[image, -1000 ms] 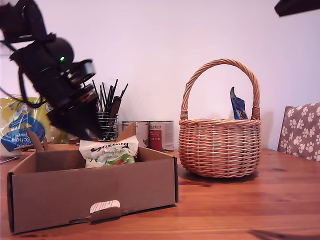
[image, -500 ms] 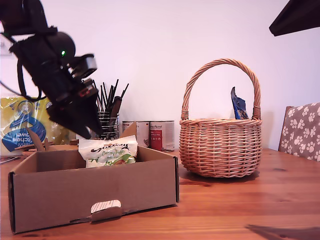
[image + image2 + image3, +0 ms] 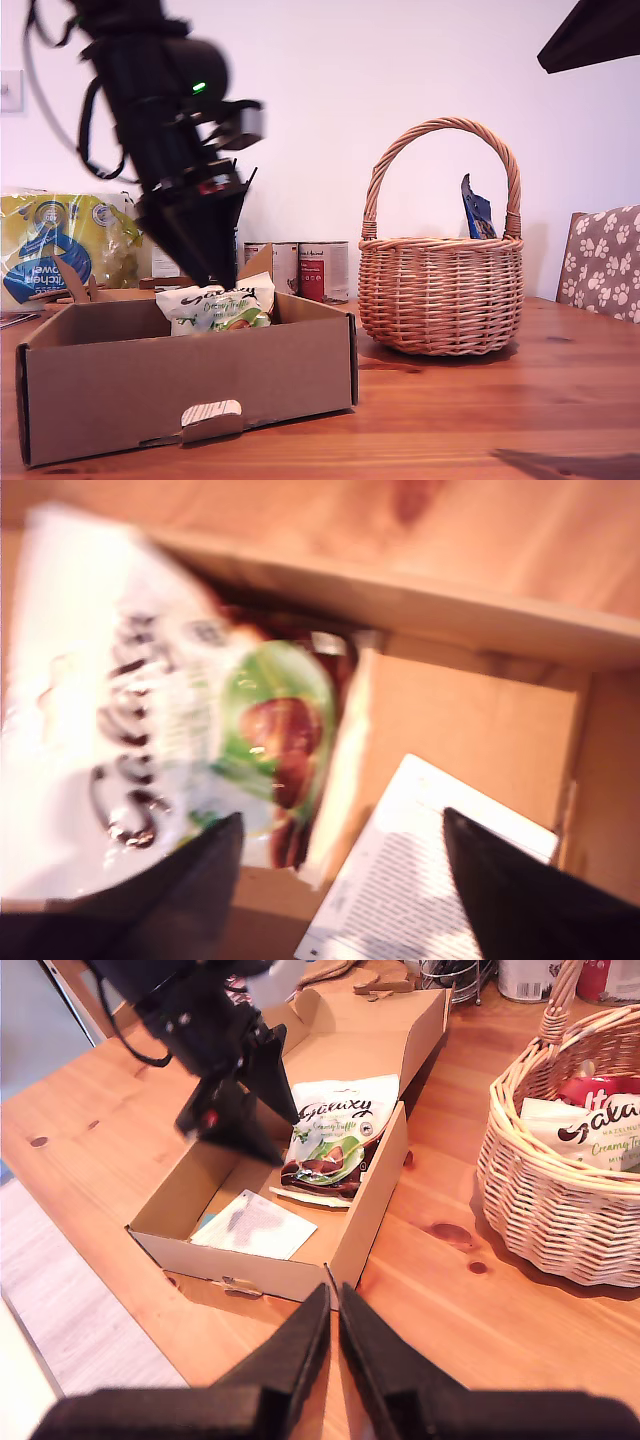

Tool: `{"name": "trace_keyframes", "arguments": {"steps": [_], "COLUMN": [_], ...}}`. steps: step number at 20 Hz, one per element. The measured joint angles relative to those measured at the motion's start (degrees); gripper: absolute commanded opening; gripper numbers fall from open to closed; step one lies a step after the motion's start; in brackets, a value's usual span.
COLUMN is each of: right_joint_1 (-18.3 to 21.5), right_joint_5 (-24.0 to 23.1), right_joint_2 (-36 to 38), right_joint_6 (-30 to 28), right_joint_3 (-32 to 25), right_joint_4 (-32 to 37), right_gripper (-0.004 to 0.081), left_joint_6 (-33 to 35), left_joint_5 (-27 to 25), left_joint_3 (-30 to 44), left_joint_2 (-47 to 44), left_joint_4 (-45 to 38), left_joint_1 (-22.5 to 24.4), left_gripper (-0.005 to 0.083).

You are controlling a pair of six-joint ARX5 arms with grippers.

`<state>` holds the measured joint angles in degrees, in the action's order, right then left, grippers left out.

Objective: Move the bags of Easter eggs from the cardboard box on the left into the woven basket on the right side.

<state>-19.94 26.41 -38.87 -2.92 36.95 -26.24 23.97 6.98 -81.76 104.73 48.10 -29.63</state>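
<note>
My first claw [image 3: 222,283] now nearer bag [image 3: 218,309]

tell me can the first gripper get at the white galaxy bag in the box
Probably yes. My first gripper is open just above the white bag, which lies uncovered in the open-topped cardboard box, with nothing between them.

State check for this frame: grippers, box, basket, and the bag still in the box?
my first gripper: open, above the bag
my second gripper: shut, empty
white-and-green bag: lying in the box, ungripped
cardboard box: open-topped
woven basket: upright, bags inside
</note>
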Motion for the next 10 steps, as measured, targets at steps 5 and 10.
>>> {"name": "trace_keyframes", "arguments": {"steps": [5, 10], "right_joint_1": [0.0, 0.0], "right_joint_5": [0.0, 0.0], "right_joint_2": [0.0, 0.0], "right_joint_6": [0.0, 0.0], "right_joint_3": [0.0, 0.0], "right_joint_4": [0.0, 0.0], "right_gripper": [-0.0002, -0.0002], "left_joint_6": [0.0, 3.6], "left_joint_5": [-2.7, -7.4], "left_joint_3": [0.5, 9.8], "left_joint_2": [0.0, 0.0], "left_joint_4": [-7.0, -17.6], "left_joint_1": [-1.0, -0.7], "left_gripper": [0.0677, 0.0677]}}
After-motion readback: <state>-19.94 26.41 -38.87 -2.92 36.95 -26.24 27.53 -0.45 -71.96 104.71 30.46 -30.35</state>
